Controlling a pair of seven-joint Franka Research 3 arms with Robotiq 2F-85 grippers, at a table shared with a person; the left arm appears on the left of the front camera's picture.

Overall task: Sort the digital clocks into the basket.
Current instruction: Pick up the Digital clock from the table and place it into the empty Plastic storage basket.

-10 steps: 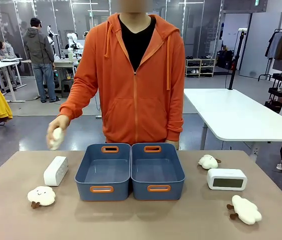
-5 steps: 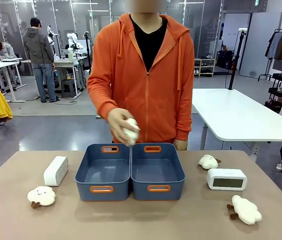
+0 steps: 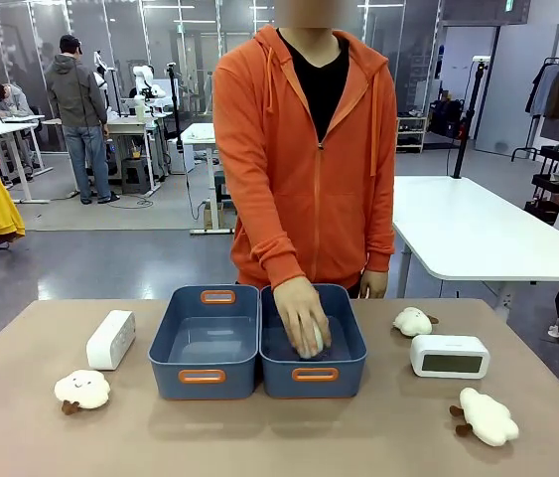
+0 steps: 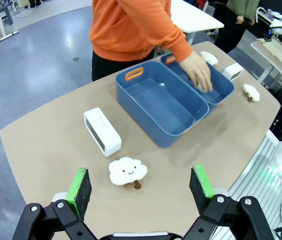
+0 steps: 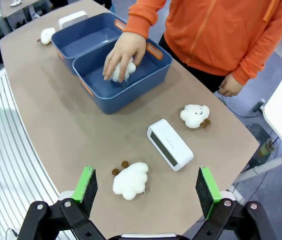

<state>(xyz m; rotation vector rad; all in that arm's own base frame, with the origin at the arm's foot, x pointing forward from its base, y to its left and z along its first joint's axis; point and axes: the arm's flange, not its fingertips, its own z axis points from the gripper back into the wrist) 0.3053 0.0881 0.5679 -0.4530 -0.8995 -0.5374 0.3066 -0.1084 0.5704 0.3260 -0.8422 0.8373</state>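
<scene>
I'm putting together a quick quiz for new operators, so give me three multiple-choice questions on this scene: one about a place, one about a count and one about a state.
1. Where is the person's hand? A. inside the blue bin on the robot's right; B. on a digital clock; C. flat on the table.
2. How many digital clocks lie on the table? A. none; B. two; C. four.
3. How is the left gripper? A. open and empty; B. shut on a clock; C. shut on a plush cloud.
Answers: 1 A, the hand reaches down into that bin; 2 B, one clock lies toward each end of the table; 3 A, its green pads stand wide apart with nothing between.
</scene>
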